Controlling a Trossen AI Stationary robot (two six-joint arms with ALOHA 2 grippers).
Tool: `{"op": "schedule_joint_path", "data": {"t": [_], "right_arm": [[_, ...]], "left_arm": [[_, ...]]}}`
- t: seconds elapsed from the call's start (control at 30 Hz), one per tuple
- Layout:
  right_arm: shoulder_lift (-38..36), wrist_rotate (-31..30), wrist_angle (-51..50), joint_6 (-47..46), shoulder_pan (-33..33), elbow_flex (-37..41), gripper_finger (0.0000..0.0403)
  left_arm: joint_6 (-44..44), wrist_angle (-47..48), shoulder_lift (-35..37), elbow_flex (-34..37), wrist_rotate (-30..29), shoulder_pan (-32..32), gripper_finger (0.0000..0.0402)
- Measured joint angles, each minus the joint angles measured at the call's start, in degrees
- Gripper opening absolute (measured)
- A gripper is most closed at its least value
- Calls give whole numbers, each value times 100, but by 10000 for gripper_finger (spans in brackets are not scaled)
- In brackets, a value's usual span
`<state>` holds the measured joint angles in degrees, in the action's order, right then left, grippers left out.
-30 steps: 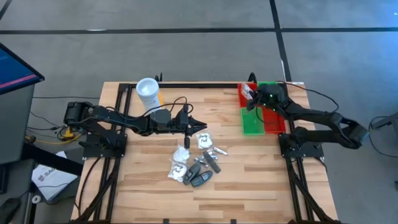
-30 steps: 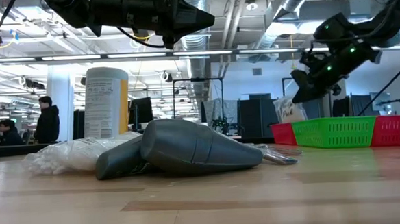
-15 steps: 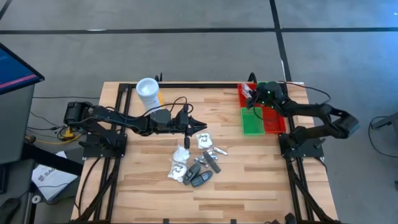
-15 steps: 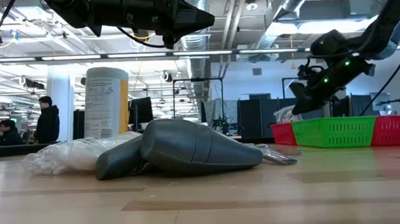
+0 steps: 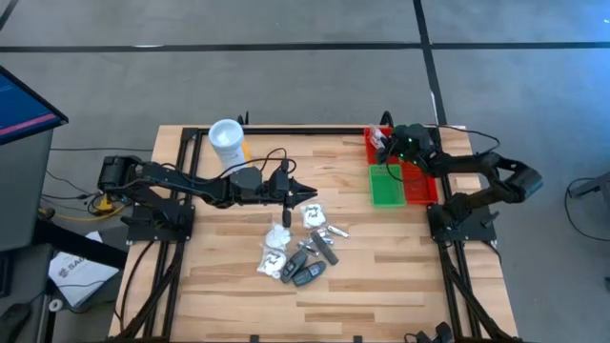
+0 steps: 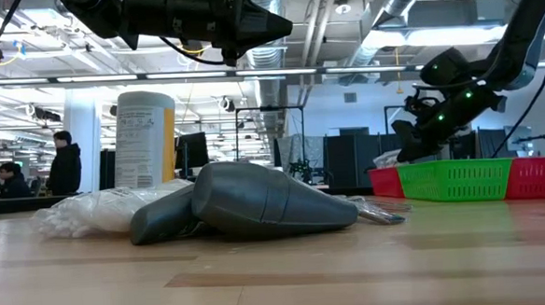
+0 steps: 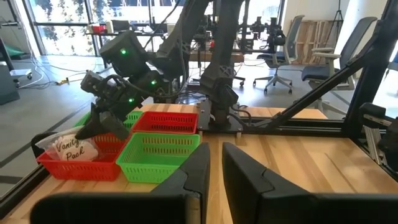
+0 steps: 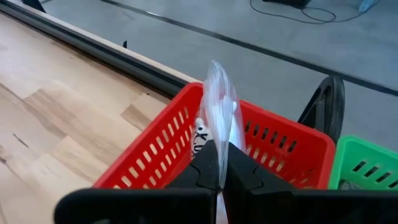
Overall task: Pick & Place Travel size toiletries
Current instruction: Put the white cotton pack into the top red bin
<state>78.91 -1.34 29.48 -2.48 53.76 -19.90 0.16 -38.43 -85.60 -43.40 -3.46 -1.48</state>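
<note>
The travel size toiletries [image 5: 300, 250], white clear-wrapped packets and dark little tubes, lie in a loose pile on the wooden table's middle. The low view shows them close up as a dark tube [image 6: 257, 205] and white packets [image 6: 98, 210]. My right gripper [image 5: 384, 148] is shut on one clear-wrapped packet [image 8: 219, 106] above the far red bin [image 5: 375, 141]. The left wrist view shows that packet [image 7: 69, 149] down inside the bin [image 7: 78, 168]. My left gripper [image 5: 310, 193] hovers shut and level above the table, just beyond the pile's far side. My right gripper pinches the packet's upper edge [image 8: 218, 142] between its two fingers. The fingers slant down from the table's right side. The packet reaches forward and down from the fingertips [image 7: 99, 123] into the red bin. Whether its lower end rests on the bin's floor cannot be told.
A green bin [image 5: 386, 184] and a second red bin [image 5: 420, 183] stand side by side near the right edge. A tall white canister with a yellow label [image 5: 227, 141] stands at the far left. Bare wood lies along the near edge. People sit in the room behind.
My right gripper has sunk toward the far red bin and drifted a little toward the table's far edge, still shut on the packet. The packet has come down with it, from above the bins to the red bin's rim.
</note>
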Motion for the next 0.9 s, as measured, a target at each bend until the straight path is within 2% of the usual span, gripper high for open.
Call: {"op": "schedule_joint_path", "data": {"t": [0.57, 0.67, 0.9], "right_arm": [[95, -461, 185, -9, 41, -2, 55], [95, -689, 175, -4, 38, -30, 57], [95, -781, -59, 132, 35, -381, 56]], "left_arm": [[2, 0, 0, 0, 4, 0, 35], [2, 0, 0, 0, 4, 0, 35], [2, -1, 0, 0, 7, 0, 35]]}}
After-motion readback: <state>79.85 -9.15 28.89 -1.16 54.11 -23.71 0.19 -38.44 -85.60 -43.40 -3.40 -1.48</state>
